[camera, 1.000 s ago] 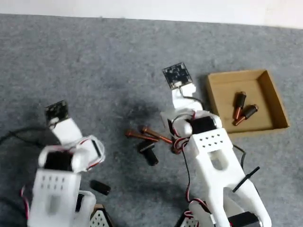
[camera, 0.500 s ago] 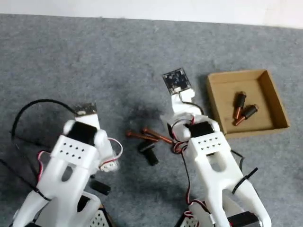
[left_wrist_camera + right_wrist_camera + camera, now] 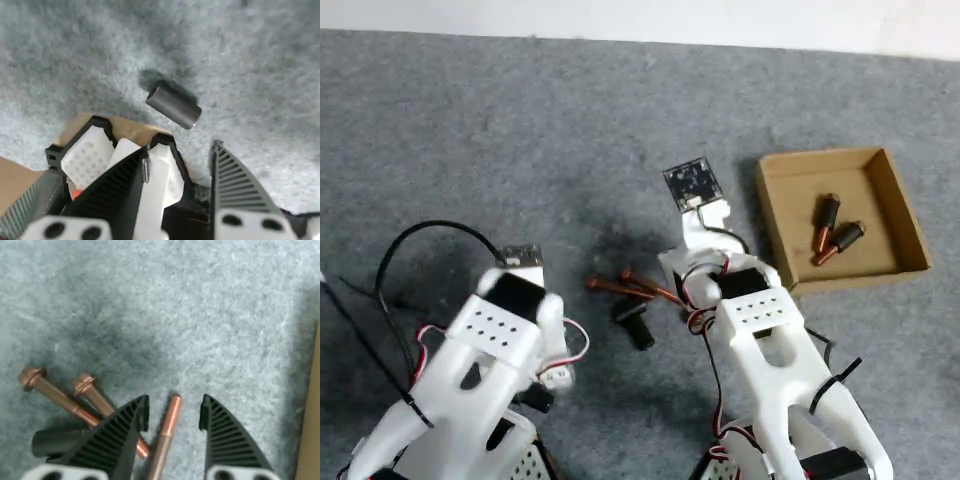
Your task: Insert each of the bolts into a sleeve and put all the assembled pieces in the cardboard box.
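Right pincer (image 3: 175, 404) spread over bolt (image 3: 167, 432), head cut off, left pincer (image 3: 180, 150) spread near sleeve (image 3: 173, 105)

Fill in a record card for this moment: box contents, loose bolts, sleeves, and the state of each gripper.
box: cardboard box holds two assembled pieces
bolts: three loose bolts on the carpet, outside the box
sleeves: two sleeves beside the bolts; a lone sleeve lying apart
right gripper: open, jaws either side of one bolt's threaded end
left gripper: open, near the lone sleeve
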Motion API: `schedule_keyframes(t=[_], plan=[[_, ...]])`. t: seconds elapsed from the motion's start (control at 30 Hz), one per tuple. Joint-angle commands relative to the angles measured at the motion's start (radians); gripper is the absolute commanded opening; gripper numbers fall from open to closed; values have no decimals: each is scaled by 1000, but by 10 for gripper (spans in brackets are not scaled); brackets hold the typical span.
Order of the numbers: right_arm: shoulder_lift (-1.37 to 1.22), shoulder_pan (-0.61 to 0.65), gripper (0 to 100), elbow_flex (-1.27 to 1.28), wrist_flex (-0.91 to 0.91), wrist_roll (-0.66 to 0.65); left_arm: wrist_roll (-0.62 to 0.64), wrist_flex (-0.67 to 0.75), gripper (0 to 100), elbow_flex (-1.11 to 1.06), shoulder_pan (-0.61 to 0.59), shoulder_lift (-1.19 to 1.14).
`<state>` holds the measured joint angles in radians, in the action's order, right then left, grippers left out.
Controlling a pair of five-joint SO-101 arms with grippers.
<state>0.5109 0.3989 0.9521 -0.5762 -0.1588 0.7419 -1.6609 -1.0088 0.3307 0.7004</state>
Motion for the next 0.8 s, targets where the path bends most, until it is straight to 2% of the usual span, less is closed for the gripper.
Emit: schedule_keyframes(t=[0.0, 0.2, 0.3, 0.47, 0.77], plan=[[35, -12, 156, -7, 28, -12, 25, 75, 196, -70, 65, -10], [33, -12, 156, 4, 28, -12, 28, 98, 196, -96, 173, -10], [33, -8, 156, 22, 30, -12, 75, 192, 197, -174, 217, -10], [33, -8, 156, 25, 36, -12, 84, 334, 199, -298, 242, -10], [35, -13, 156, 47, 71, -12, 86, 354, 200, -334, 266, -10]])
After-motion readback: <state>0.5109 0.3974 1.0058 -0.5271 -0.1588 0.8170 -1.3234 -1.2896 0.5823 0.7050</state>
